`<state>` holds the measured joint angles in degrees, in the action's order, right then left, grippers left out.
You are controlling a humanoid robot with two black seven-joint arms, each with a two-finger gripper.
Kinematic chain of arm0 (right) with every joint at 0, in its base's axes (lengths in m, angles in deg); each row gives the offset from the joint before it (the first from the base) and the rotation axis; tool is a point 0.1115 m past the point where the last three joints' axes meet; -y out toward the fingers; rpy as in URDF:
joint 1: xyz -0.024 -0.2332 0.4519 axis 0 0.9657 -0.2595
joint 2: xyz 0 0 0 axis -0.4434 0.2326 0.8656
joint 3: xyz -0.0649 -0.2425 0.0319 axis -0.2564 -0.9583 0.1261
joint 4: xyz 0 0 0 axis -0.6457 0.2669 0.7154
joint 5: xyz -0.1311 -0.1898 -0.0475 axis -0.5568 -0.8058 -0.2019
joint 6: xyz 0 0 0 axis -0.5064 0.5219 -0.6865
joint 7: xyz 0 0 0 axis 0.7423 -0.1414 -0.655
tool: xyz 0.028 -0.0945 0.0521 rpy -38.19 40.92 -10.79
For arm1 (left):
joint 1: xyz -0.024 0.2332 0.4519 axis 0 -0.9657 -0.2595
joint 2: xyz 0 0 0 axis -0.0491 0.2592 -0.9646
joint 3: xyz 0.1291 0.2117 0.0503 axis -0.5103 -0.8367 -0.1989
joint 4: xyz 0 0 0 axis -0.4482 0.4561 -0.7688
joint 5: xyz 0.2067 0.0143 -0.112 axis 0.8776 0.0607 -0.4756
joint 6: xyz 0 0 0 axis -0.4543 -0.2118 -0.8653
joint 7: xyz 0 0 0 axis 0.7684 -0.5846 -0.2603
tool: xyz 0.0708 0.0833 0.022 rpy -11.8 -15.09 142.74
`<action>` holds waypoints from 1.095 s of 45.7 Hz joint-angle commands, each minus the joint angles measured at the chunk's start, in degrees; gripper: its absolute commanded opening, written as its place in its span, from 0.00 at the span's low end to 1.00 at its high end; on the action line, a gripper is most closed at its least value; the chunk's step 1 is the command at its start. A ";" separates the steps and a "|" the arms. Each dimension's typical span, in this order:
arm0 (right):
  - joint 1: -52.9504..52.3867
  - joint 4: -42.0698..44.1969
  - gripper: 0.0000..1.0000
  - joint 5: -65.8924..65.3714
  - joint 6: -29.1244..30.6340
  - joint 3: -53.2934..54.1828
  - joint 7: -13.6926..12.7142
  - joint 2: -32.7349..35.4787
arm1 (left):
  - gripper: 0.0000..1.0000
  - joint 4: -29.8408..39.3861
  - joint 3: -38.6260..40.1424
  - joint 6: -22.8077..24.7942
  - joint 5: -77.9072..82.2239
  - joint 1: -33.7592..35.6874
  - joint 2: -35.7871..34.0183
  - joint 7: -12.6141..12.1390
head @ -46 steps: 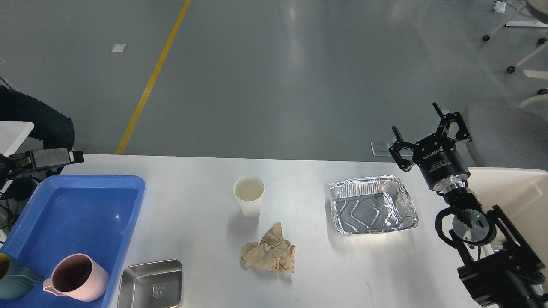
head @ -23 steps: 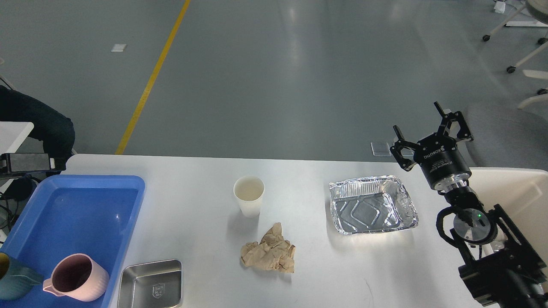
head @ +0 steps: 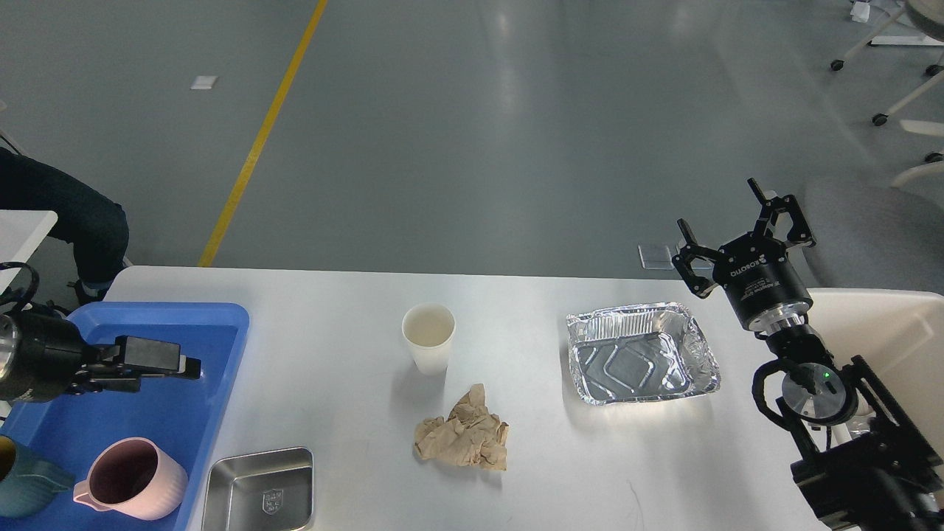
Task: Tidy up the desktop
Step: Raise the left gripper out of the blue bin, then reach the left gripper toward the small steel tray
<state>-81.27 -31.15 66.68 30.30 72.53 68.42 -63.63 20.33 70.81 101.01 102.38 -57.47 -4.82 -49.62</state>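
Head view, looking forward and down at a white counter (head: 354, 442) with rounded far corners that fills the lower half of the picture; its long axis runs left to right, and its far edge lies level across the view.

Nearest, at the bottom edge, a small square stainless steel dish (head: 259, 490) sits on the counter just beside a blue plastic tray (head: 214, 369) that lies along the counter's left end. In the tray's near corner stand a pink ribbed mug (head: 131, 479) and, partly cut off by the picture's edge, a teal mug (head: 26, 487). Right of the steel dish, near the middle of the counter, lies a crumpled brown paper napkin (head: 463, 432).

Farther back, a white paper cup (head: 428, 338) stands upright just behind the napkin. To its right, well apart, an empty foil container (head: 640, 353) lies with its long side left to right.

The left gripper (head: 173, 363) comes in from the left and hangs over the blue tray, pointing right; it is seen side-on and dark, so I cannot tell whether its fingers are apart or together. The right gripper (head: 721, 220) rises above the counter's far right edge, behind the foil container, with its fingers spread wide apart and holding nothing. A cream bin (head: 892, 324) sits at the right end.

Beyond the counter is grey floor with a yellow line (head: 262, 136).
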 commanded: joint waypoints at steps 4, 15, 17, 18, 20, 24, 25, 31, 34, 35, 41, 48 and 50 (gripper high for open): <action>0.46 -0.02 1.00 0.01 0.06 0.14 0.17 -0.08 | 0.98 -2.30 -0.13 0.28 -0.09 -0.01 6.95 -12.41; 0.63 -0.02 1.00 0.01 0.06 0.31 0.00 -0.08 | 0.98 -8.36 0.22 0.19 0.52 1.66 17.59 -17.25; 0.81 -0.02 1.00 0.01 0.06 0.31 0.18 -0.08 | 0.98 -9.16 -0.04 0.19 0.52 2.36 19.17 -17.34; 0.81 -0.02 1.00 0.01 0.06 0.40 0.18 -0.08 | 0.98 -9.42 -0.04 0.19 0.52 2.62 19.88 -17.52; 0.89 -0.02 1.00 0.01 0.15 0.40 0.00 -0.08 | 0.98 -9.95 -0.04 0.28 0.35 2.89 20.67 -17.96; 1.33 -0.11 1.00 0.01 0.06 0.49 0.18 -0.08 | 0.99 -10.56 -0.13 1.07 0.08 3.68 21.37 -18.75; 1.33 -0.11 1.00 0.01 0.15 0.49 0.18 -0.08 | 0.99 -10.65 -0.13 1.33 0.08 3.77 21.72 -19.18; 1.42 -0.11 1.00 0.01 0.15 0.49 0.18 -0.08 | 0.99 -11.18 -0.04 3.09 0.00 4.12 25.76 -24.80; 1.51 -0.11 1.00 0.01 0.15 0.49 0.18 -0.08 | 0.99 -11.27 -0.13 3.44 -0.18 4.12 27.79 -29.28; 1.51 -0.11 1.00 0.01 0.15 0.49 0.18 -0.08 | 0.99 -11.27 -0.13 3.44 -0.18 4.12 28.49 -30.86; 1.86 -0.11 1.00 0.01 0.15 0.66 0.18 0.01 | 0.98 -12.15 -0.13 3.53 -0.27 4.21 32.18 -35.53; 2.04 -0.11 1.00 0.01 0.15 0.84 0.18 0.01 | 0.99 -12.41 0.13 3.69 -0.35 4.30 34.56 -35.71; 2.04 -0.11 1.00 0.01 0.15 0.84 0.18 0.01 | 0.99 -12.41 0.22 3.69 -0.36 4.47 35.17 -35.71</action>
<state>-79.28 -31.27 66.69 30.46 73.29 68.60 -63.65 7.97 70.70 104.66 102.11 -53.25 28.73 -85.21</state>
